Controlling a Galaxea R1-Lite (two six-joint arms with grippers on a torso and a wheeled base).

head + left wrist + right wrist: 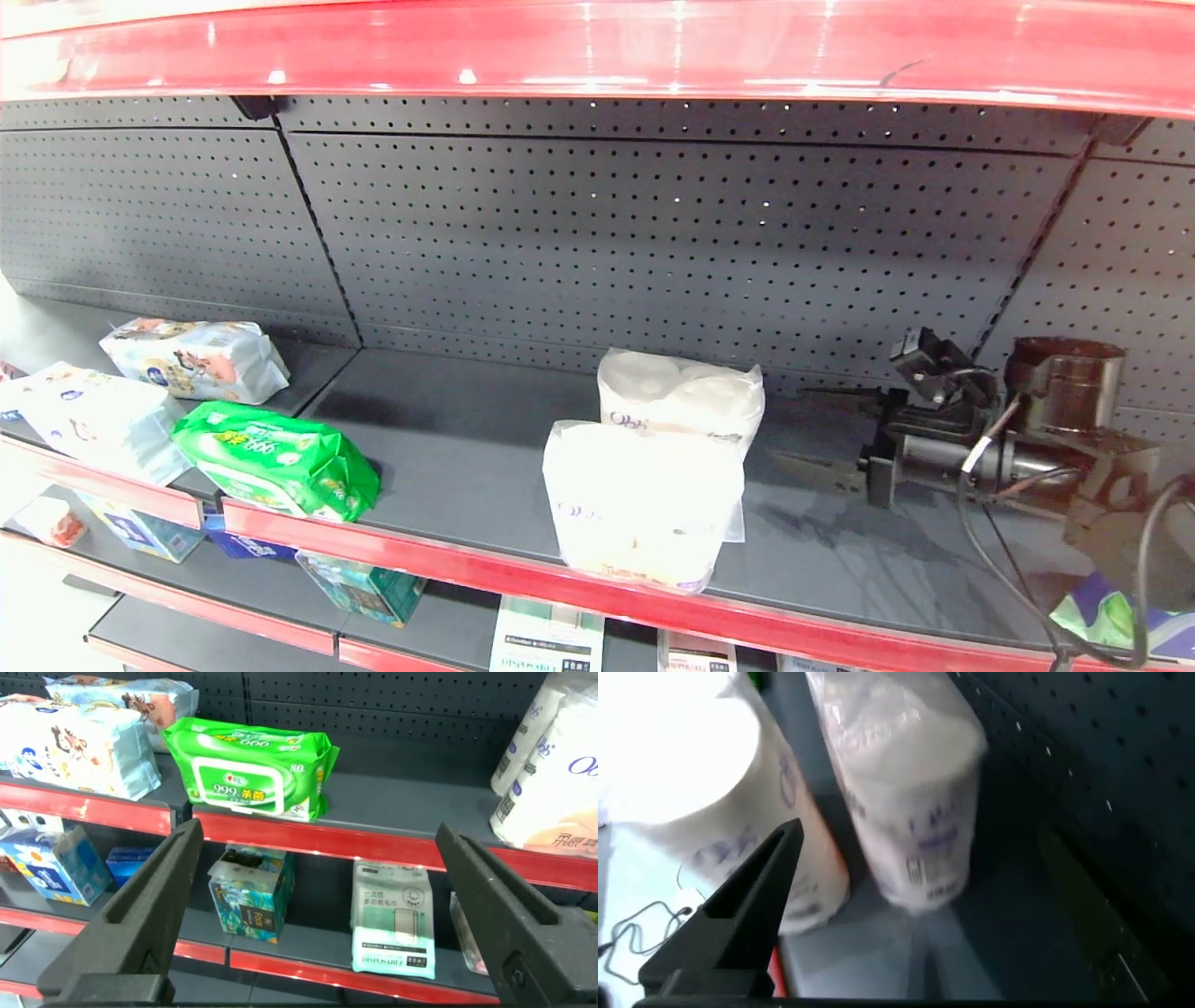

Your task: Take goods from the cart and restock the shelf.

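A dark grey shelf [467, 448] with a red front strip runs across a shop fixture, backed by a perforated back panel [653, 233]. At the far left lies a blue-and-white tissue pack [93, 420], with a cartoon-print pack [196, 359] behind it. Next comes a green wet-wipe pack [275, 459] at the front edge, its long axis along the strip and its printed face toward the aisle.

Near the middle, two toilet-roll packs stand upright with their long axes vertical. The front toilet-roll pack [639, 504] sits at the shelf's lip, and the rear toilet-roll pack [681, 397] is close behind it, nearer the panel. To their right the right gripper [822, 437] hangs just above the shelf, pointing at the packs from the side, its fingers spread wide with nothing between them.

The left wrist view looks at the fixture from the front. There the left gripper [320, 835] is also spread wide and empty, and the tier below carries a blue box [56, 863], a teal tissue box [248, 896] and a white flat pack [392, 917]. The right wrist view shows the two roll packs end-on, side by side.
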